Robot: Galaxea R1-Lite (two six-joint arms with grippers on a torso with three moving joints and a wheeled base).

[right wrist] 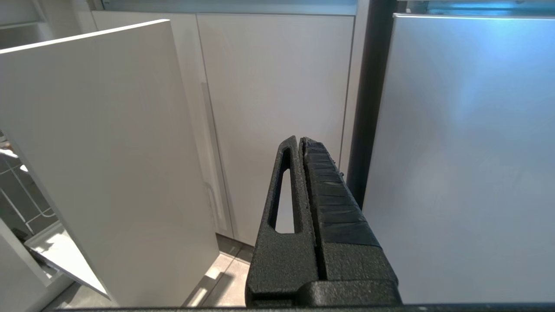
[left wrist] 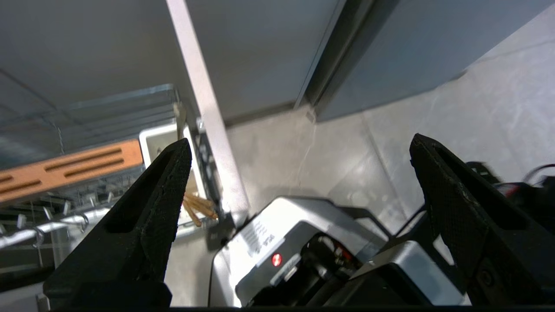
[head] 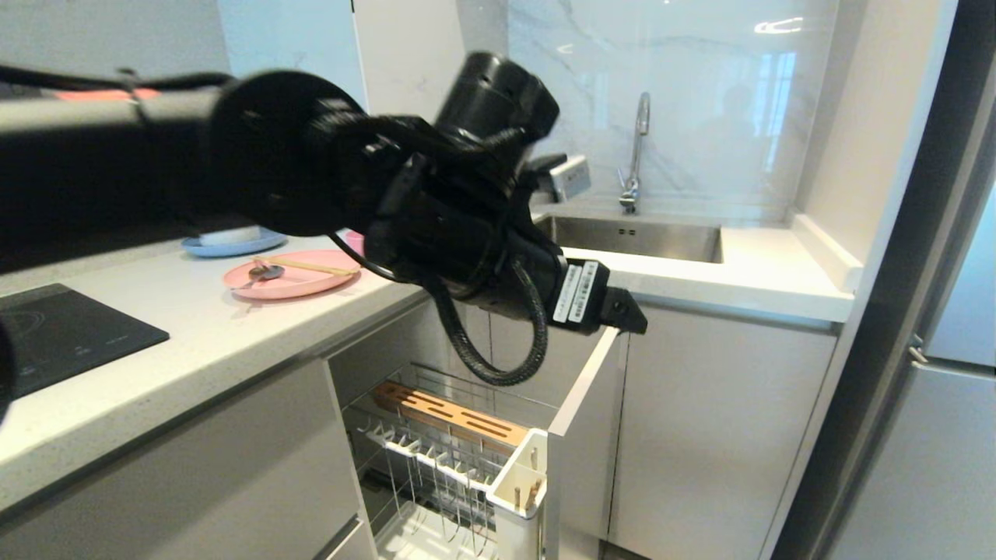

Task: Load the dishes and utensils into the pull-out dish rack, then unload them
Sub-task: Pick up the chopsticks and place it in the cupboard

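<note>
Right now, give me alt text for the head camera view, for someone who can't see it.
The robot's black left arm reaches across a kitchen counter, above the pull-out dish rack standing open below. Behind it, a pink plate holds a spoon and chopsticks.

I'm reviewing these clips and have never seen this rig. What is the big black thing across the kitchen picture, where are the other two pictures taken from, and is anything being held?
The black mass is the robot's own left arm, seen from its head camera. The other pictures come from cameras behind each gripper's fingers. The left gripper is open and empty above the pull-out dish rack, whose white utensil cup holds wooden sticks. The right gripper is shut on nothing, low beside the cabinet fronts. On the counter a pink plate carries a spoon and chopsticks.
</note>
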